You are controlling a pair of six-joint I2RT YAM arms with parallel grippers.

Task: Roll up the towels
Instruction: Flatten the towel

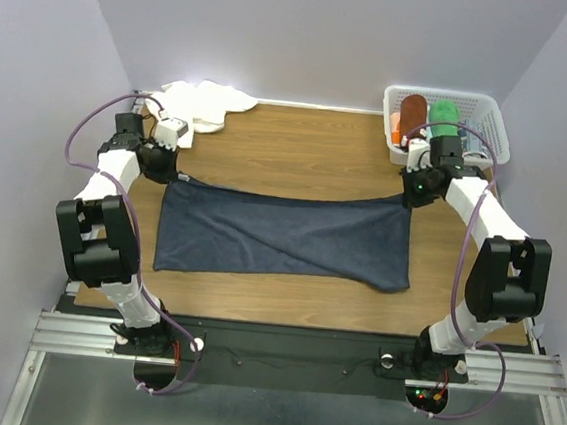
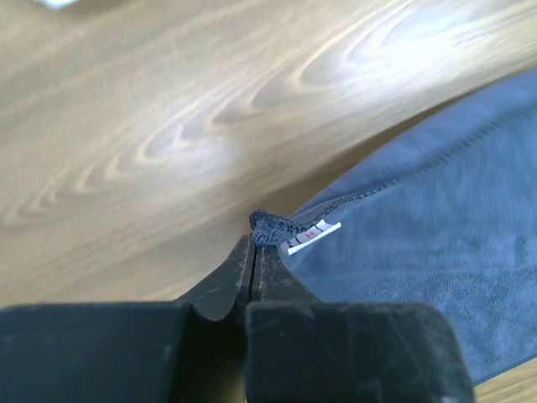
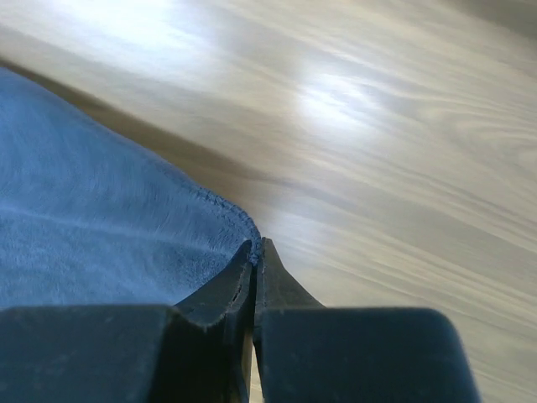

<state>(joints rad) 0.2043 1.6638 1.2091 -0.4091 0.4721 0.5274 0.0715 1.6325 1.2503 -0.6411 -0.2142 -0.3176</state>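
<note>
You have the slate towel [image 1: 281, 234] spread across mid-table [image 1: 300, 144]. L gripper [image 2: 254, 242] is pinched tight on its far-left corner, R gripper [image 3: 256, 250] pinched on the far-right corner. 2nd item: white towel [image 1: 205, 105] lies bunched at the back-left edge.

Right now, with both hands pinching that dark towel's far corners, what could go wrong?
The left hand pinches only a small nub of the blue-grey towel, the right hand barely its edge; either might slip. A diagonal crease crosses it, so the roll may go lopsided. The heaped white towel beside the left hand could snag.
</note>
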